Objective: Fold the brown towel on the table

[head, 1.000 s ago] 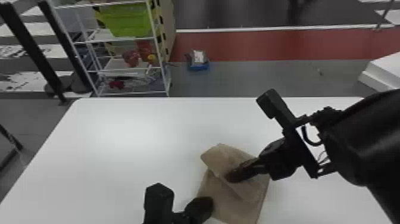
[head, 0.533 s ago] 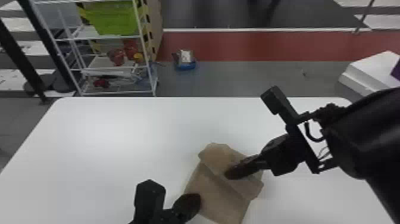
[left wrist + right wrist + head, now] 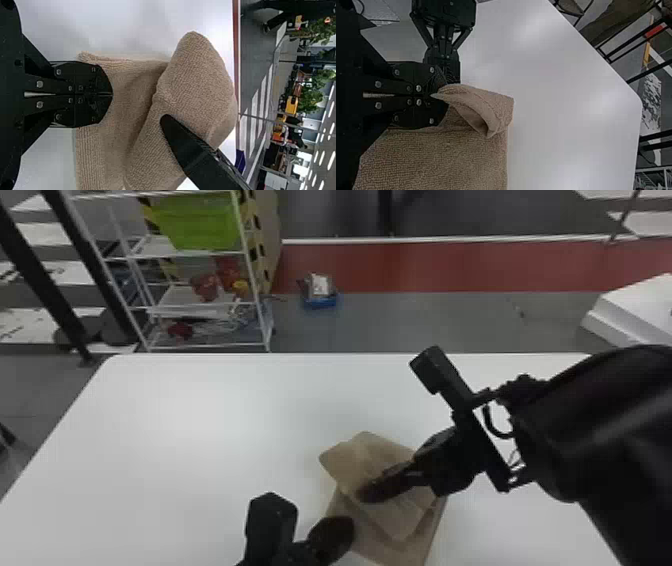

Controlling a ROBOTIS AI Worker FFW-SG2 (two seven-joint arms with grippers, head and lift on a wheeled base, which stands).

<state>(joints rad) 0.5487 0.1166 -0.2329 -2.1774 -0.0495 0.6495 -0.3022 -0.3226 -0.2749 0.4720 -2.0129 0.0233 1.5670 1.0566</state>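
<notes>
On the white, smooth-topped bench (image 3: 180,450), the brown terry-cloth towel (image 3: 357,460) lies right of centre in the head view, partly folded. Its upper layer sits askew over the lower one, edges unaligned, with the lower layer exposed toward the near side. The black two-fingered right claw (image 3: 367,492) is closed on the towel, a pinch of cloth caught at its tips in the right wrist view. The black two-fingered left claw (image 3: 342,530) is at the towel's left portion, fingers together; whether any cloth is caught cannot be told. Beyond the bench stands a white wire rack (image 3: 257,290) bearing a green plastic bin (image 3: 197,222).
</notes>
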